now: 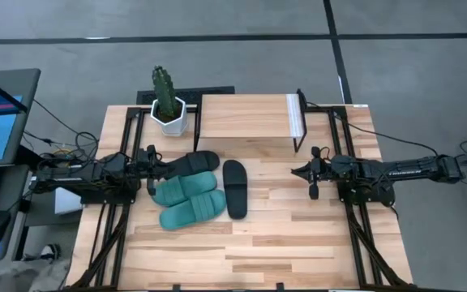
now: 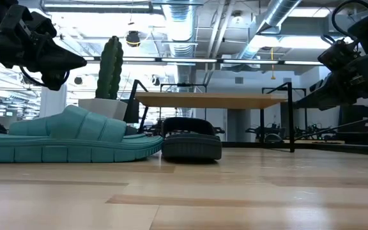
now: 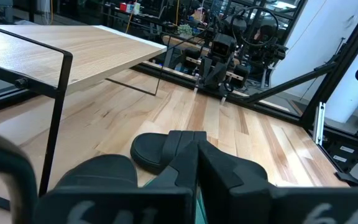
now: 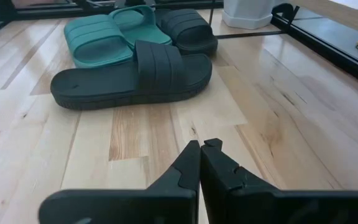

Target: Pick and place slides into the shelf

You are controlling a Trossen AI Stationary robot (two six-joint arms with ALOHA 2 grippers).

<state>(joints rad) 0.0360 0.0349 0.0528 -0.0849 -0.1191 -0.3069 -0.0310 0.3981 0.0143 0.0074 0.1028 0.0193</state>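
Light wood under everything: we see the table (image 1: 298, 235), the shelf (image 1: 246, 116) at its far edge, four slides and two closed, empty grippers.

Largest first, we note the shelf standing bare near the far edge, a potted cactus (image 1: 167, 101) just beside it. Before it lie the slides: two teal ones (image 1: 189, 201) touching side by side, one black slide (image 1: 191, 164) against them on the shelf side, another black slide (image 1: 234, 188) just beside them. The left gripper (image 1: 154, 170) hovers by the first black slide, fingers pressed together, holding nothing. The right gripper (image 1: 310, 173) hangs well apart from the slides, fingers likewise together and empty.
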